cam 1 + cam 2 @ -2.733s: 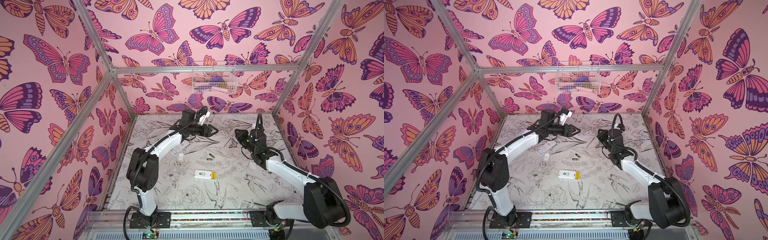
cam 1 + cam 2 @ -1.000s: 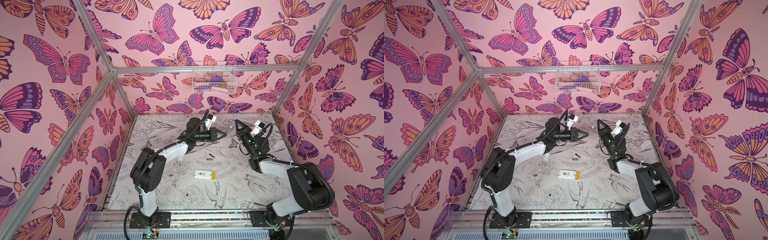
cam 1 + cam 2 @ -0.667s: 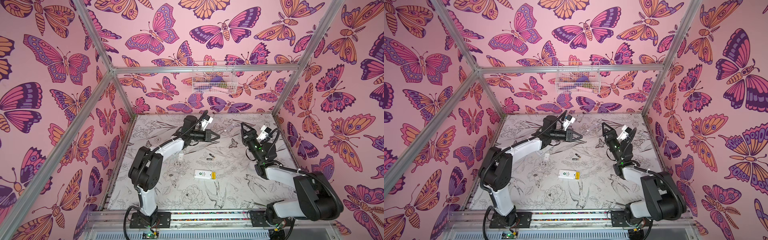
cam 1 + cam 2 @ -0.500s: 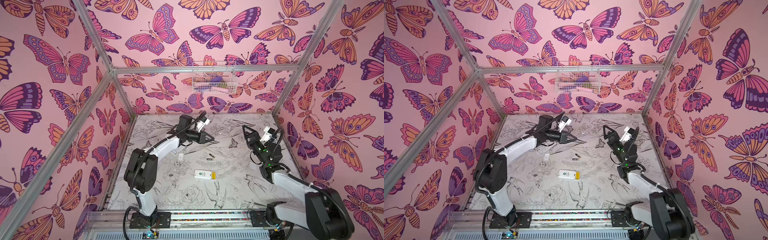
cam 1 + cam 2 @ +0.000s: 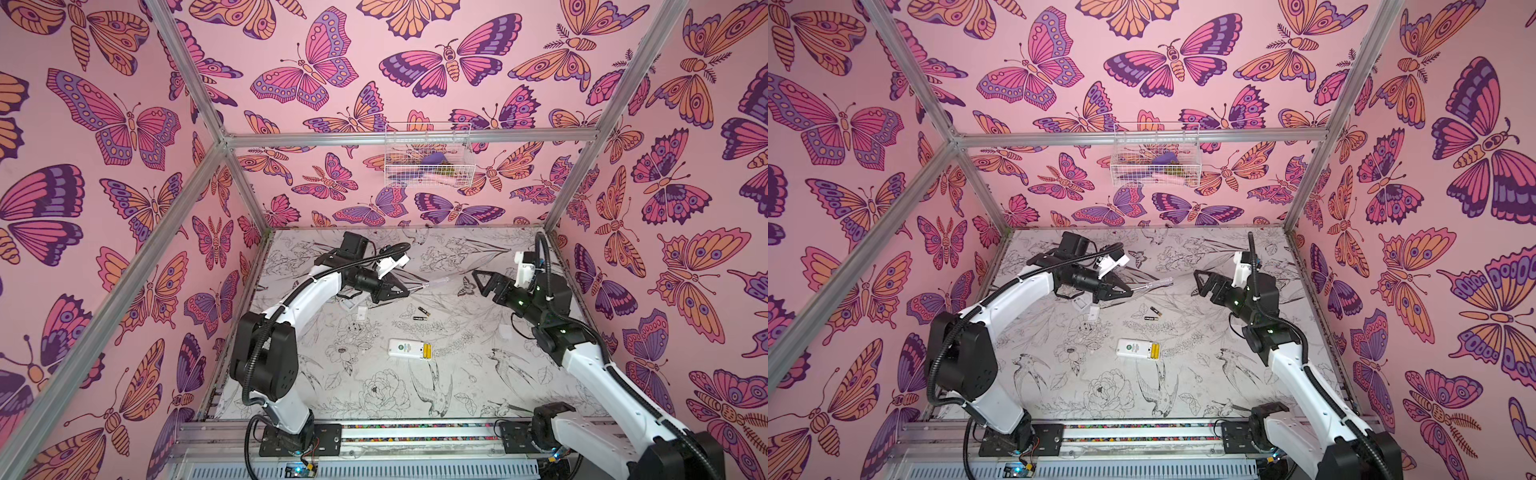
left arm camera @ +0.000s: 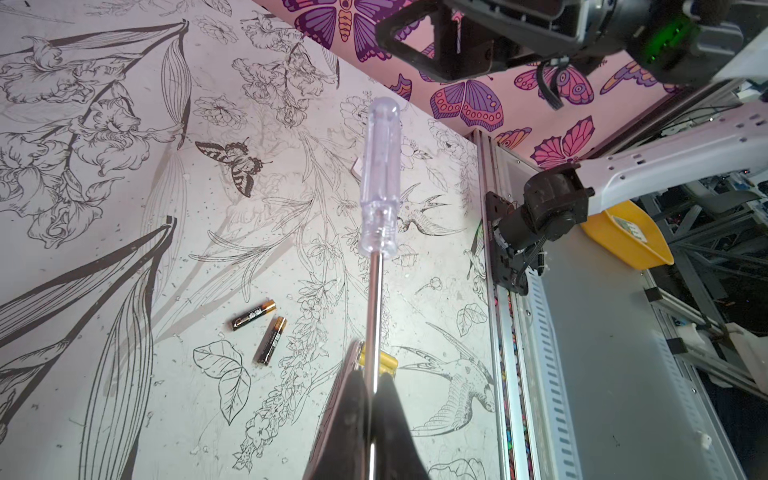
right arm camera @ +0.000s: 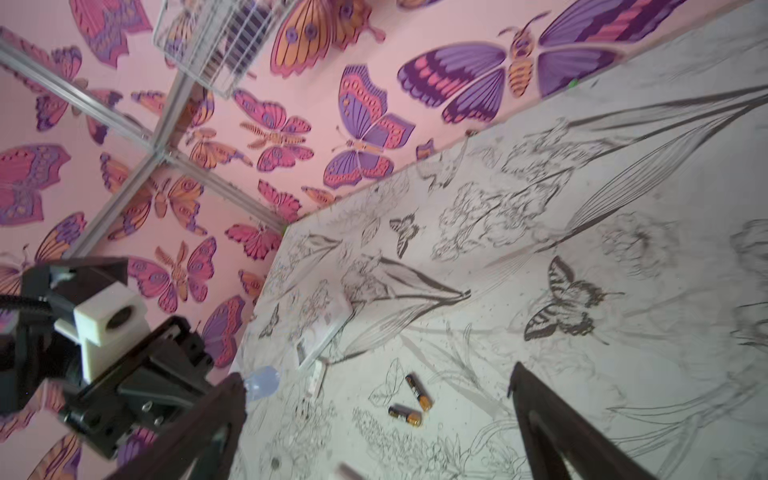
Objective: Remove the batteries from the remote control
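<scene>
Watching my feeds: left gripper [image 6: 372,386] pinched tight on the thin shiny metal shaft of the screwdriver [image 6: 379,187], its clear plastic handle pointing away from the jaws, held off the mat; right gripper [image 5: 482,284] spread wide, black triangular fingers empty, touching nothing; I see two black batteries [image 6: 272,340], slim glossy cylinders with gold ends, lying loose just beside each other on the line-drawn floral mat [image 5: 457,374]; two yellow batteries [image 5: 426,351] seated side by side in the open end of the flat white remote [image 5: 401,348], nearer the arm bases.
</scene>
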### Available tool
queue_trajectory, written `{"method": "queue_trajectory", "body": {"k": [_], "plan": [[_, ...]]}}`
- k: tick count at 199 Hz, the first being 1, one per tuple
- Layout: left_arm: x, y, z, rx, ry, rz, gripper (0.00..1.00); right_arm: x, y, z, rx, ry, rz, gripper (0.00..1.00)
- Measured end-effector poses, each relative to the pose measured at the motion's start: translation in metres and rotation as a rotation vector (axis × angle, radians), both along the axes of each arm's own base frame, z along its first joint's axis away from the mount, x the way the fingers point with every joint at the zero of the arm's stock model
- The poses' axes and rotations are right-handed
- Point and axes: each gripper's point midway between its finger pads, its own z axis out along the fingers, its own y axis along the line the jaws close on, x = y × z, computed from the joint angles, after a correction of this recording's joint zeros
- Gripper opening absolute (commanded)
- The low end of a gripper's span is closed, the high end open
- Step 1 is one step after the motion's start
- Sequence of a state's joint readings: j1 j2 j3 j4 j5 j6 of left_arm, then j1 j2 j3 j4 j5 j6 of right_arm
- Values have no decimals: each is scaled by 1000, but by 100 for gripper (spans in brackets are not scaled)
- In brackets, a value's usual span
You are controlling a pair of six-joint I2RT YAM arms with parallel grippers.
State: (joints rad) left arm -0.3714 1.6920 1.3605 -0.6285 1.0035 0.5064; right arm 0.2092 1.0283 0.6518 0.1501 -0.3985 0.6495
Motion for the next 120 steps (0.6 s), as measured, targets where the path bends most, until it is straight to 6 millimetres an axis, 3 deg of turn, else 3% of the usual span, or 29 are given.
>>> {"method": "queue_trajectory", "body": {"k": [10,36,75,120], "plan": [[-2,1,-2,1,-8,-14,0,-4,11,-5,19,20,70,100],[-10,2,-7,-2,-3,-43,0,-11,34,-5,71,15,227,88],[-17,2,-8,-16,-16,-77,0,-32,66,-9,78,0,428,85],[-21,1,-7,-36,-25,-100,0,-42,84,-10,104,-23,556,73]]}}
